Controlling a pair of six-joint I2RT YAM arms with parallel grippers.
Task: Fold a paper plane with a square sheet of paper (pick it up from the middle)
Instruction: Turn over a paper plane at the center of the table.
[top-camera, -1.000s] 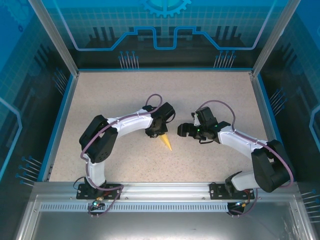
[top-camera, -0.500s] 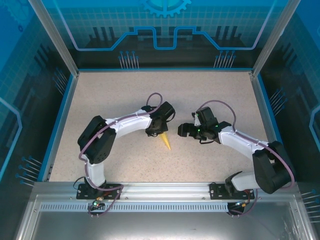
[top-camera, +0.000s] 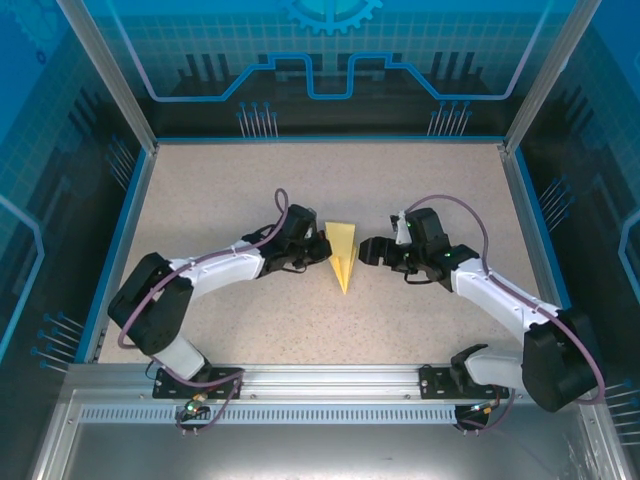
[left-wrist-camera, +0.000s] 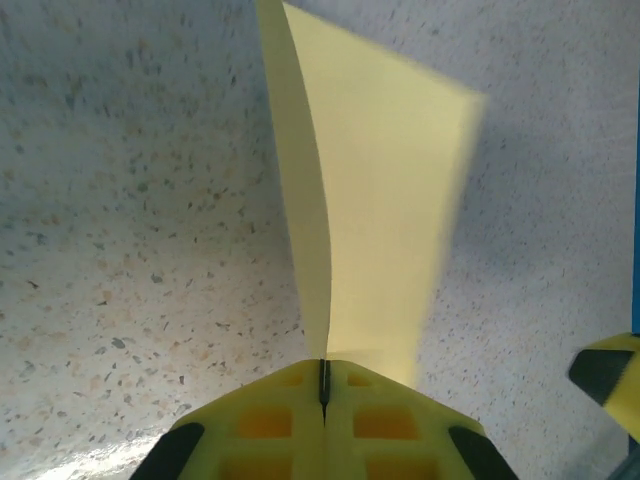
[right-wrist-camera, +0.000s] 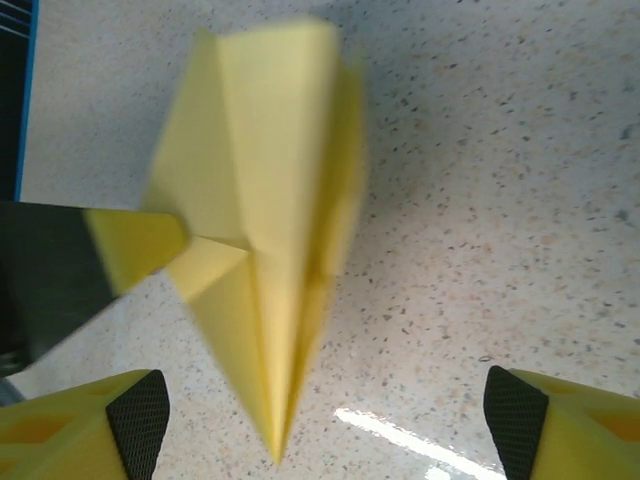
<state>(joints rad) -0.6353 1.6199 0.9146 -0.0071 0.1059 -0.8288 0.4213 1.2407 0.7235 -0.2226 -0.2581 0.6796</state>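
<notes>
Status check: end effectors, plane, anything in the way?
Left end effector shut on paper plane wing edge. Right end effector open, facing plane. Plane folded, nose toward arm bases. No obstruction between them.

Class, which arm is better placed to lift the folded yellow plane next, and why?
Left. The left gripper is shut on the paper plane's edge; the right gripper stands open beside it, holding nothing.

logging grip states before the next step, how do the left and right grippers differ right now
The left gripper is shut on the paper plane; the right gripper is open, holding nothing. The left one pinches the paper's edge; the right one's jaws stand wide apart. Both are yellow-tipped and face the plane.
</notes>
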